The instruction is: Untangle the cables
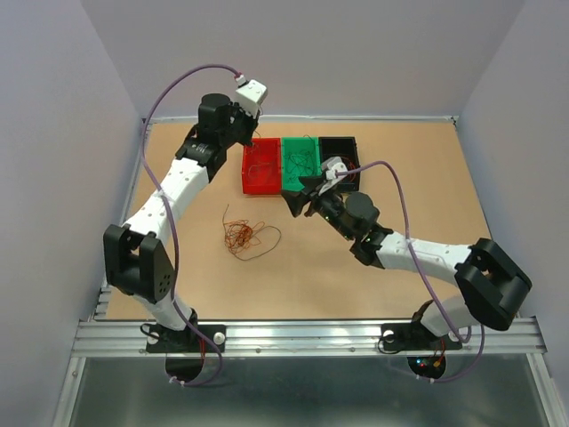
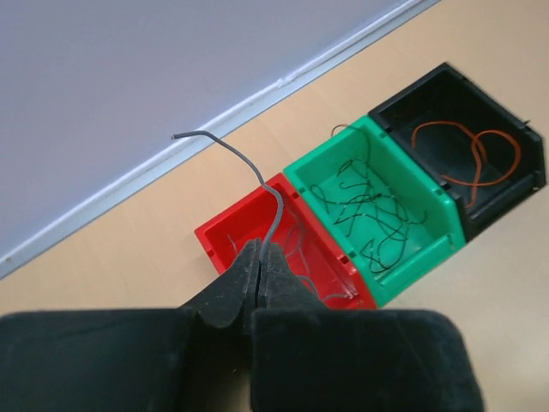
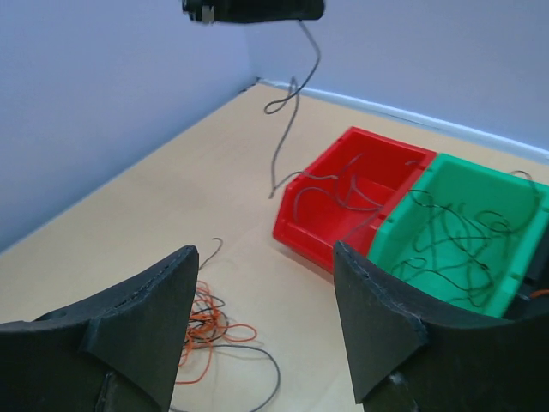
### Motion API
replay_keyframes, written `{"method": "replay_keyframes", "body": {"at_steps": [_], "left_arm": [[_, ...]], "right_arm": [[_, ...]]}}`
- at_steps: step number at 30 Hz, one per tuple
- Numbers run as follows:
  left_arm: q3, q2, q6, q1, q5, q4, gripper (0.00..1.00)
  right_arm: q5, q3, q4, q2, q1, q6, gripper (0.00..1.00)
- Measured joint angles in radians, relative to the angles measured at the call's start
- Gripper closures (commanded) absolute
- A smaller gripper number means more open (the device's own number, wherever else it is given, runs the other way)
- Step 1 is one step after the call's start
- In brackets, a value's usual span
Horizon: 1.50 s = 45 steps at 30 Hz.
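Up by the red bin [image 3: 302,225], our left gripper [image 2: 260,270] pinches one grey wire [image 2: 232,152] dangling bent and curled beside its rim; the tangled cables [image 1: 242,236] lie mid-table, nearer our right gripper [image 3: 264,257], jaws wide, empty.

Red bin [image 2: 236,206], green bin [image 2: 425,249] and black bin [image 2: 506,202] stand touching.

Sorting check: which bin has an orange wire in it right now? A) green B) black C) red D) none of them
B: in the left wrist view an orange wire loops inside the black bin; the red bin holds grey wires and the green bin dark wires.
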Motion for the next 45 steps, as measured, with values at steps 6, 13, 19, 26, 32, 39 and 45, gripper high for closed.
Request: {"method": "replay_keyframes", "body": {"at_steps": [6,13,19,26,32,39,45], "left_arm": [[-0.068,0.13,-0.029,0.056,-0.01,0.21,1.0],[-0.078,0.31,-0.065,0.061,0.016,0.312,1.0],[-0.115,0.348,-0.067,0.05,0.011,0.256,1.0],[-0.13,0.352,-0.054,0.022,-0.014,0.195,0.88],[-0.091,0.373,-0.044,0.01,-0.026,0.146,1.0],[-0.07,0.37,-0.045,0.011,-0.033,0.137,1.0],[0.001,0.356,-0.055,0.011,-0.029,0.134,1.0]], "right_arm": [[0.145,-0.072,-0.001,-0.106,0.0,0.002,0.32],[0.213,-0.126,-0.002,-0.194,0.0,-0.002,0.32],[0.242,-0.134,-0.004,-0.212,0.0,-0.005,0.32],[0.245,-0.134,-0.007,-0.206,0.0,-0.005,0.32],[0.241,-0.134,-0.012,-0.167,0.0,-0.001,0.34],[0.23,-0.132,-0.02,-0.133,0.0,0.004,0.35],[0.22,-0.13,-0.028,-0.125,0.0,0.008,0.35]]}}
